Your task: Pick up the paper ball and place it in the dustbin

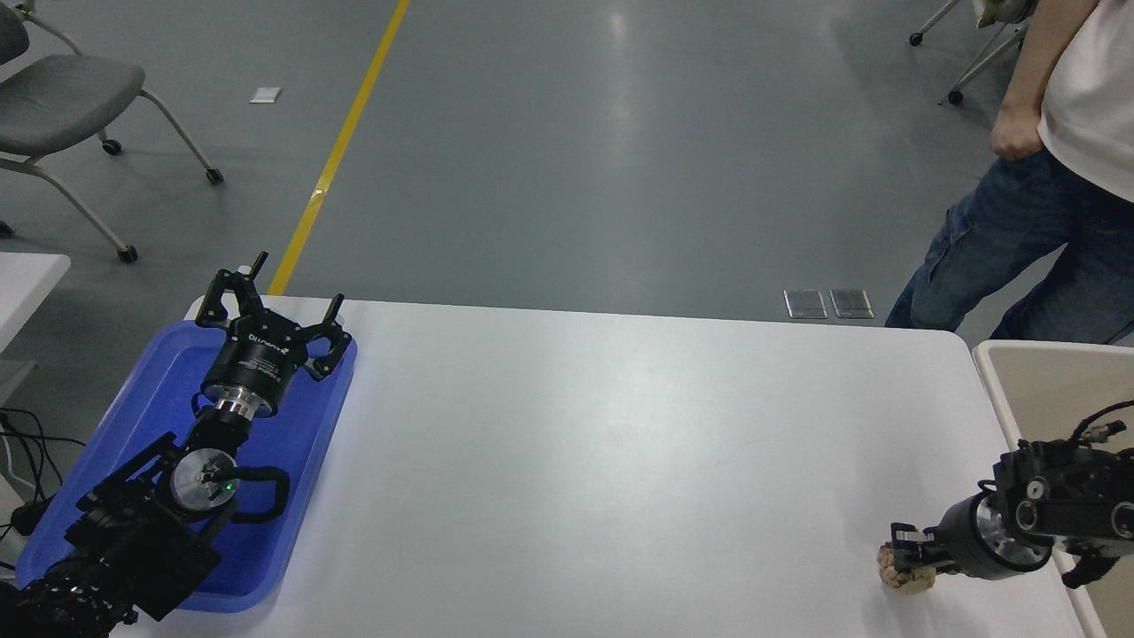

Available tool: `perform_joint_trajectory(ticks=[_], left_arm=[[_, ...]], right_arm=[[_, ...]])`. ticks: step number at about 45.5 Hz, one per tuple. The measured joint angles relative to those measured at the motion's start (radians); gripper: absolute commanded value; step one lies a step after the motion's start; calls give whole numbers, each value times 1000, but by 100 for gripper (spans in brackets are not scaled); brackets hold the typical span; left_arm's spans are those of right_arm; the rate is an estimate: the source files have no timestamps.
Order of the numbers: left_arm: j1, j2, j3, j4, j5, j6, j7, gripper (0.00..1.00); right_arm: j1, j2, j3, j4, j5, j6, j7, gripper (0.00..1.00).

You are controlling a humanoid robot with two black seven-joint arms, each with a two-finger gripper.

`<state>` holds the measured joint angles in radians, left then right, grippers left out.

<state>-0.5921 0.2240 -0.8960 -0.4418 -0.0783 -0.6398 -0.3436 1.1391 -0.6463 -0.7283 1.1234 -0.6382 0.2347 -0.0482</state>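
The tan paper ball lies on the white table near its front right corner. My right gripper comes in from the right edge, is low over the ball and has its fingers closed in on the ball's top; the ball still rests on the table. The ball's upper part is hidden by the fingers. The beige dustbin stands just past the table's right edge; only its left rim and part of an inner wall show. My left gripper is parked, open, over the blue tray.
A blue tray lies at the table's left end under the left arm. A person in jeans stands at the far right beyond the table. A grey chair stands at the far left on the floor.
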Motion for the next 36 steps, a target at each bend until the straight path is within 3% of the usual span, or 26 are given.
perform_joint_trajectory(ticks=[18,36], left_arm=[[0,0,0,0,0,0,0,100],[0,0,0,0,0,0,0,100]], right_arm=[[231,-108,-52,100,-25,41,-2,0],[667,-199,-158,157,-29,240,-3,0]])
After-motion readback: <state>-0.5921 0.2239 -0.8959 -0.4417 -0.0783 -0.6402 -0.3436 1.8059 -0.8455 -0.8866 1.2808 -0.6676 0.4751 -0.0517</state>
